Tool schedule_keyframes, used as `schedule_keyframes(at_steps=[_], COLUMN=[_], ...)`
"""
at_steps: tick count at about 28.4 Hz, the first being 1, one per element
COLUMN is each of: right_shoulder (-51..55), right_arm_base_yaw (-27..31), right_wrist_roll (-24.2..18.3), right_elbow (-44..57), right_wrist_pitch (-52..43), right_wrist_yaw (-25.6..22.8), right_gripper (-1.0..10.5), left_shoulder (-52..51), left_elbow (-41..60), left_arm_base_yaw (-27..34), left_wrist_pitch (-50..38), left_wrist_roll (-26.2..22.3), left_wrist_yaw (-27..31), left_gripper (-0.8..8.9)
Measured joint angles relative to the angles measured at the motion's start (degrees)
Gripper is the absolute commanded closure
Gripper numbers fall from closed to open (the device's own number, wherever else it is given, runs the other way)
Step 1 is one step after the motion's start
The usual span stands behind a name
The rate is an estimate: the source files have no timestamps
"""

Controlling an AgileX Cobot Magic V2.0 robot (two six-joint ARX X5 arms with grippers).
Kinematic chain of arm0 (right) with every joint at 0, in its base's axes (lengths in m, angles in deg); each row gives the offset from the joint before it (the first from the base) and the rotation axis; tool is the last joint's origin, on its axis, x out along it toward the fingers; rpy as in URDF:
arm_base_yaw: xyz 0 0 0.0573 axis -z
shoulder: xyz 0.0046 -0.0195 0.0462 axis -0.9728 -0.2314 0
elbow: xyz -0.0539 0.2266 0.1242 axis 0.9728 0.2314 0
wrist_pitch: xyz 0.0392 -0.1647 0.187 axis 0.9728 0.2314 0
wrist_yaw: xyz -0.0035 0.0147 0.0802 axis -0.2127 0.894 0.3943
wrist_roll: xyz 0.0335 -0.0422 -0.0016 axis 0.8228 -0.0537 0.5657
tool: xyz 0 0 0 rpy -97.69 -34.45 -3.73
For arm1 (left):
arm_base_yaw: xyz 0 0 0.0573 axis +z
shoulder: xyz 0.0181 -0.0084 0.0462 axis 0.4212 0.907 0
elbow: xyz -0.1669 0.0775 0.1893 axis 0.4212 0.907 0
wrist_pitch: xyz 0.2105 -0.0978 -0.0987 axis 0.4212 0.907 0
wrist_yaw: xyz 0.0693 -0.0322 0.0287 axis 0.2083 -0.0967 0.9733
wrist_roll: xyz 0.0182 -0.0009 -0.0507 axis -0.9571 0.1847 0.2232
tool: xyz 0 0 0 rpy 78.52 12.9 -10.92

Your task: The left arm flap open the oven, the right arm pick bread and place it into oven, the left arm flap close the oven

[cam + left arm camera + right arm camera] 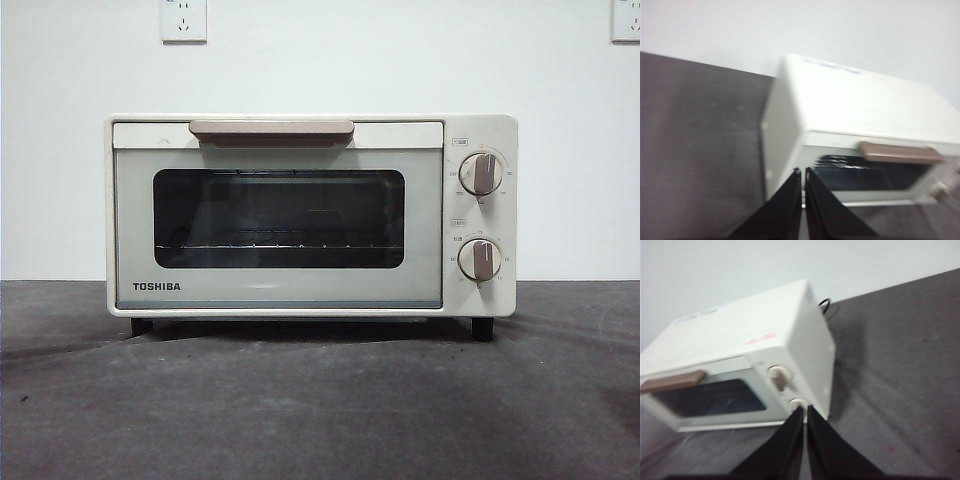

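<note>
Oven (310, 215) door shut, facing camera, seemingly empty

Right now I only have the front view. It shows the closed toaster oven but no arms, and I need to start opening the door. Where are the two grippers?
Observer: The left gripper is raised, fingers shut. It looks down on the toaster oven from its front corner, on the side away from the knobs.
Operator: And the right one?
Observer: The right gripper is also raised with its fingers shut, off the knob-side front corner, in line with the lower knob.
Operator: Any bread in sight?
Observer: None in any view. Behind the oven, the right wrist view shows only a black cable.
</note>
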Motion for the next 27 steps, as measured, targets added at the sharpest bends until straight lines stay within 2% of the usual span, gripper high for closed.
schedule_keyframes(at_steps=[4, 11, 14, 18, 22, 24, 27], right_shoulder=[-4.94, -10.08, -10.38, -10.32, -10.32, -10.32, -10.32], right_arm_base_yaw=[-0.07, -4.42, -7.43, -9.11, -9.11, -9.11, -9.11], right_wrist_roll=[-4.57, -11.78, -14.88, -16.96, -17.22, -17.20, -17.16], right_elbow=[-6.95, -13.79, -14.36, -14.40, -14.40, -14.43, -14.40], right_wrist_pitch=[4.94, 10.36, 10.99, 11.17, 11.61, 11.58, 11.58], right_wrist_yaw=[4.52, 5.38, 7.45, 9.86, 11.37, 11.26, 11.02], right_gripper=[9.4, 9.4, 9.4, 9.4, 9.3, 8.6, 6.6], left_shoulder=[4.83, 11.50, 12.55, 12.37, 12.26, 12.28, 12.44], left_elbow=[-5.40, -12.09, -14.01, -14.43, -14.43, -14.43, -14.43], left_arm_base_yaw=[-4.37, -9.86, -11.02, -11.26, -11.26, -11.26, -11.26], left_wrist_pitch=[1.97, 6.82, 8.07, 8.74, 9.03, 9.03, 9.05], left_wrist_roll=[-1.97, -6.91, -8.20, -8.76, -8.90, -8.90, -8.90], left_wrist_yaw=[-3.78, -8.98, -13.27, -17.51, -18.01, -18.01, -18.01], left_gripper=[7.95, 7.96, 7.95, 7.94, 7.73, 7.30, 5.53])
